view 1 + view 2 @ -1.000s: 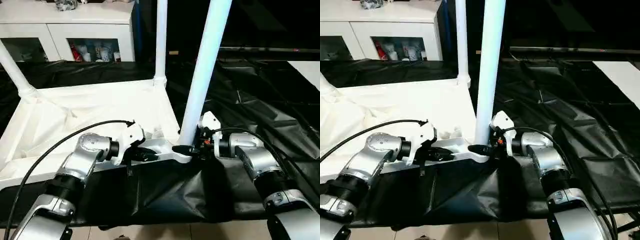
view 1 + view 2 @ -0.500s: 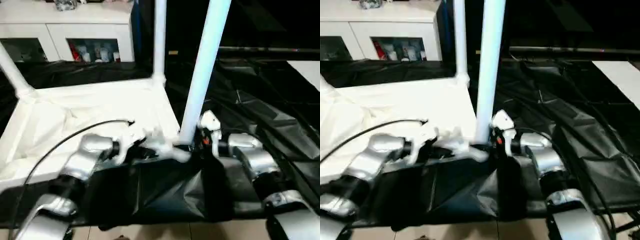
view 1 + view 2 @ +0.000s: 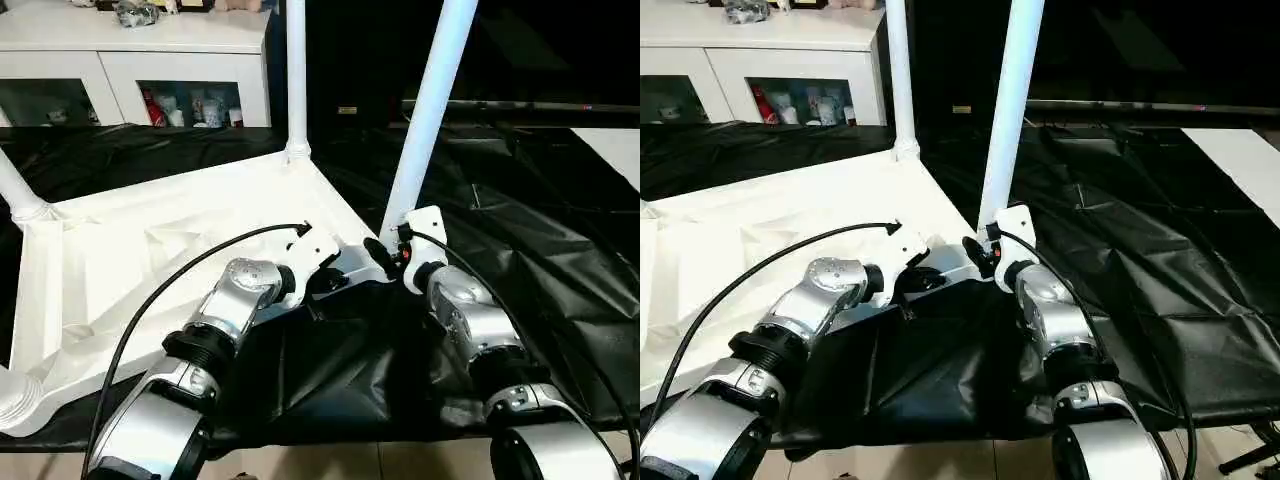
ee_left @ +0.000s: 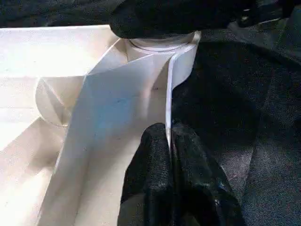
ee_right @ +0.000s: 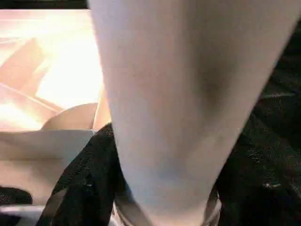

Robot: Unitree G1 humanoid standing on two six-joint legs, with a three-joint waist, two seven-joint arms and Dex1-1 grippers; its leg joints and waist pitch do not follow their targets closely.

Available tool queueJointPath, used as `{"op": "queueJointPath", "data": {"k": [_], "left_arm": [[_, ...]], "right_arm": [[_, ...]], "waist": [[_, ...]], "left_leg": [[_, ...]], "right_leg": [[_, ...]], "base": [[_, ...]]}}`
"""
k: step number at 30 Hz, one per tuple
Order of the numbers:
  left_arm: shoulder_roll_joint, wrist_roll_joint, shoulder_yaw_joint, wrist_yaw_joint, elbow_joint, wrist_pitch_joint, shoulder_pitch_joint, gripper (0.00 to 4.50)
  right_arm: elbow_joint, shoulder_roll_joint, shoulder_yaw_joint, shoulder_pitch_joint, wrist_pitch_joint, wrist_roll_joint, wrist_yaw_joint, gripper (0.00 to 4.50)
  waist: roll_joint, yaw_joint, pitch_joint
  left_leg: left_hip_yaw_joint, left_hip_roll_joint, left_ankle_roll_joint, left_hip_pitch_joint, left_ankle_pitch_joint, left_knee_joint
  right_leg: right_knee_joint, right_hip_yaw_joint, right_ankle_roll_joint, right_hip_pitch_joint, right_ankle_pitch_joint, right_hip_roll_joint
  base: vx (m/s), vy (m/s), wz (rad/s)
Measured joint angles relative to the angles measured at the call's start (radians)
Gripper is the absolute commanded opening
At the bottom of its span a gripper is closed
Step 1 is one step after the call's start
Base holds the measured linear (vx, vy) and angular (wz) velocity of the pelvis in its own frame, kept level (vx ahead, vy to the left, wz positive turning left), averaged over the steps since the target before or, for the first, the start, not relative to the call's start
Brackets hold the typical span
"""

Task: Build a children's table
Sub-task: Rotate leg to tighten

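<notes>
The white tabletop (image 3: 150, 250) lies upside down on black sheeting. White legs stand in its far corner (image 3: 296, 70) and left corner (image 3: 15, 190). A fourth leg end (image 3: 15, 400) shows at the near-left corner. My left gripper (image 3: 335, 283) is shut on the tabletop's thin rim (image 4: 168, 108), just beside the near-right corner socket (image 4: 160, 47). My right gripper (image 3: 385, 255) is shut around the base of the near-right leg (image 3: 432, 110), which leans to the right. In the right wrist view, black fingers (image 5: 84, 183) flank that leg (image 5: 174, 94).
A white cabinet (image 3: 150, 50) with glass doors stands at the back left. Crumpled black sheeting (image 3: 520, 200) covers the work table to the right and front. A pale surface shows at the far right.
The tabletop has turned, and its near-right corner has moved away from me and to the right, both grippers still holding. The near-left corner has come into view.
</notes>
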Motion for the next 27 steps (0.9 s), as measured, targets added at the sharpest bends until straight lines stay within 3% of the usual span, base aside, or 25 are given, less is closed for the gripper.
{"op": "queueJointPath", "data": {"k": [2,5,8,14,18,27], "left_arm": [[0.016,-0.008,0.006,-0.004,-0.001,0.0,0.0,0.0],[0.036,-0.016,0.007,-0.037,-0.013,0.0,0.006,0.0],[0.074,-0.032,0.008,-0.101,-0.041,-0.003,0.024,0.0],[0.195,-0.096,0.008,-0.331,-0.166,-0.006,0.104,0.0],[0.226,-0.109,0.0,-0.414,-0.218,-0.003,0.13,0.0],[0.252,-0.13,0.0,-0.464,-0.278,0.03,0.166,0.0]], "right_arm": [[-0.014,-0.013,0.006,0.0,-0.002,0.007,0.066,3.23],[-0.015,-0.056,0.019,0.0,-0.004,0.023,0.174,3.62],[-0.028,-0.099,0.043,0.001,0.004,0.038,0.308,3.7],[-0.084,-0.191,0.112,0.018,0.01,0.069,0.604,3.7],[-0.085,-0.2,0.125,0.018,0.012,0.079,0.682,3.34],[-0.093,-0.22,0.135,0.021,0.014,0.1,0.758,2.52]], "waist": [[-0.002,-0.006,0.001],[-0.002,-0.005,0.001],[-0.002,-0.004,0.001],[-0.002,0.001,0.001],[-0.002,0.012,0.001],[-0.003,0.026,0.002]], "left_leg": [[-0.002,0.001,0.0,-0.001,0.0,0.0],[-0.002,0.001,0.0,-0.001,0.0,-0.002],[-0.002,0.002,0.0,-0.001,0.0,-0.005],[-0.001,0.003,0.0,-0.009,0.0,-0.003],[0.0,0.003,0.0,-0.015,0.0,0.003],[0.001,0.003,0.0,-0.013,0.0,0.004]], "right_leg": [[0.0,-0.002,0.0,-0.001,0.0,0.001],[0.001,-0.002,0.0,-0.002,0.0,0.001],[0.002,-0.003,0.0,-0.004,0.0,0.002],[0.003,-0.004,-0.006,-0.011,0.0,0.004],[0.003,-0.002,-0.006,-0.014,0.0,0.001],[0.007,-0.002,-0.006,-0.015,0.0,0.001]], "base": [[0.0,0.0,0.0],[0.0,0.0,0.0],[0.0,0.0,0.0],[0.0,0.0,0.0],[0.0,0.0,0.0],[0.0,0.0,0.0]]}}
